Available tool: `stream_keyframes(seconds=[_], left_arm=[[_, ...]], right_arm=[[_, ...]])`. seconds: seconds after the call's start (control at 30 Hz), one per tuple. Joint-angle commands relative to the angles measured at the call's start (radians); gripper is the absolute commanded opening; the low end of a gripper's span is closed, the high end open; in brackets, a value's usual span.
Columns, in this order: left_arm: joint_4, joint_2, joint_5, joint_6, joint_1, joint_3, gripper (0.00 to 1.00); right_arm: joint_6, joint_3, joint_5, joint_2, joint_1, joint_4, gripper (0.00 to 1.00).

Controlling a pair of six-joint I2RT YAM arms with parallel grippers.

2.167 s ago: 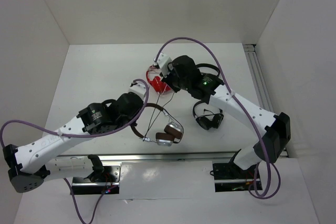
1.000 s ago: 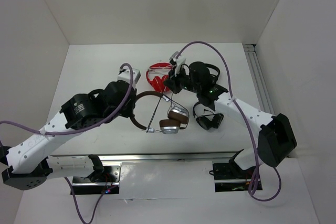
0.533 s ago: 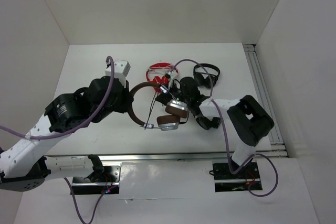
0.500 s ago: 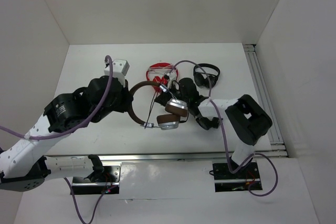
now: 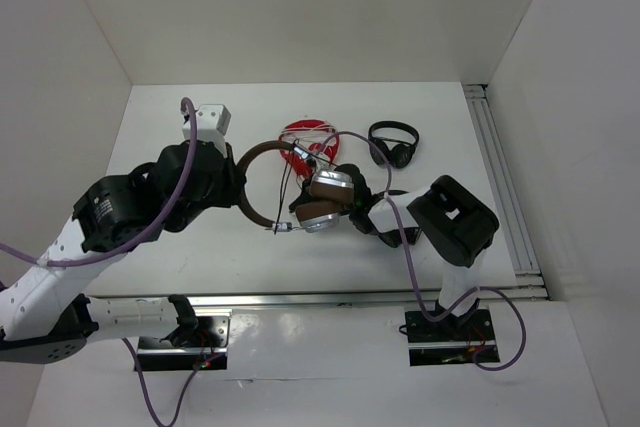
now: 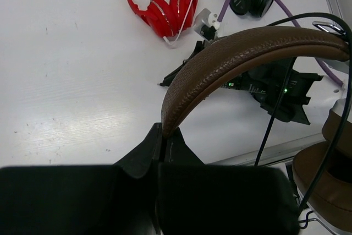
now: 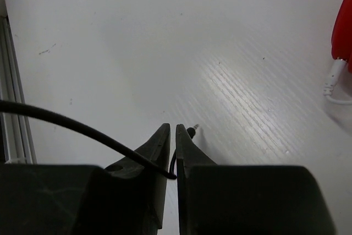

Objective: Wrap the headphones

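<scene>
The headphones hang in the air from their brown headband (image 5: 252, 163), with the silver ear cups (image 5: 322, 201) lowest. My left gripper (image 5: 236, 185) is shut on the headband's middle; the left wrist view shows the jaws (image 6: 161, 138) pinching the brown band (image 6: 242, 53). A brown pad (image 6: 324, 174) hangs at the right of that view. The thin dark cable (image 5: 284, 187) runs down from the band. My right gripper (image 7: 171, 131) is shut on this cable, with the plug (image 7: 192, 131) just past the fingertips. In the top view it lies low under the ear cups and is mostly hidden.
A red pair with white cord (image 5: 305, 134) lies behind the held headphones and also shows in the left wrist view (image 6: 162, 4). A black pair (image 5: 394, 141) lies back right. The right arm (image 5: 440, 217) is folded low across the table. A metal rail (image 5: 497, 177) runs along the right edge.
My left gripper has carried the headphones back and up. My right arm has swung in leftward and low, ending under the ear cups with the cable in its jaws.
</scene>
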Motion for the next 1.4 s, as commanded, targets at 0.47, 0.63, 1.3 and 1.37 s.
stream_keyframes(seconds=[0.47,0.63,1.3,1.37], left_arm=[[0.071,-0.017,0.007,-0.065,-0.003,0.040,0.00],[0.060,-0.017,-0.021,-0.074,-0.003,0.030,0.00],[0.069,-0.026,-0.067,-0.119,0.015,-0.018,0.00],[0.069,-0.026,-0.067,-0.119,0.024,-0.029,0.00]], right_arm=[[0.002,0.088,0.073,0.116,0.044,0.068,0.20],[0.011,0.088,0.091,0.136,0.044,0.091,0.10],[0.048,0.017,0.089,0.163,0.073,0.131,0.23],[0.059,0.017,0.070,0.172,0.073,0.141,0.26]])
